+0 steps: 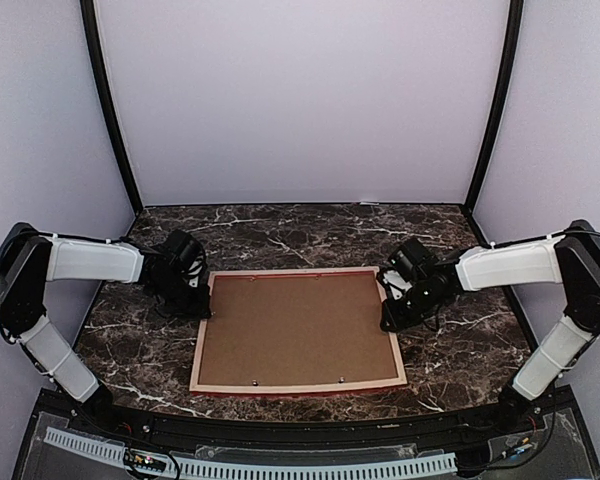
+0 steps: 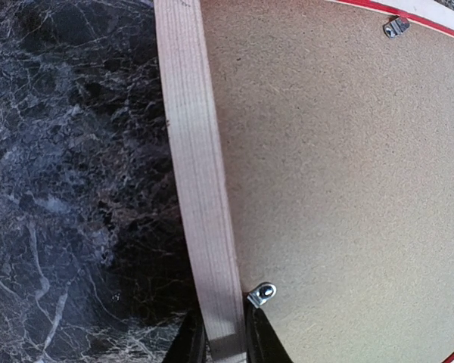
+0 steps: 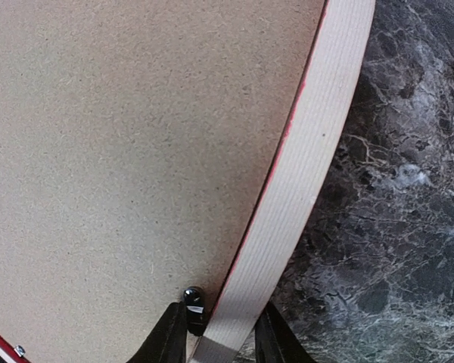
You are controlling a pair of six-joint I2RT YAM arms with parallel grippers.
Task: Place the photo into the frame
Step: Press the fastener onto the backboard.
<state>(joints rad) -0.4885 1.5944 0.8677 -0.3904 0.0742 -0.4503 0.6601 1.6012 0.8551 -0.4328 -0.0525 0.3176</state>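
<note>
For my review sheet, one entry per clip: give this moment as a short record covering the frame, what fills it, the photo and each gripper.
frame: face down on the marble table, pale wood back up, red showing at its edges
backing board: brown, lying inside the frame, a metal clip at its edge
photo: not visible in any view
left gripper: fingers closed on the frame's left rail
right gripper: fingers straddle the right rail; whether they grip it is unclear
</note>
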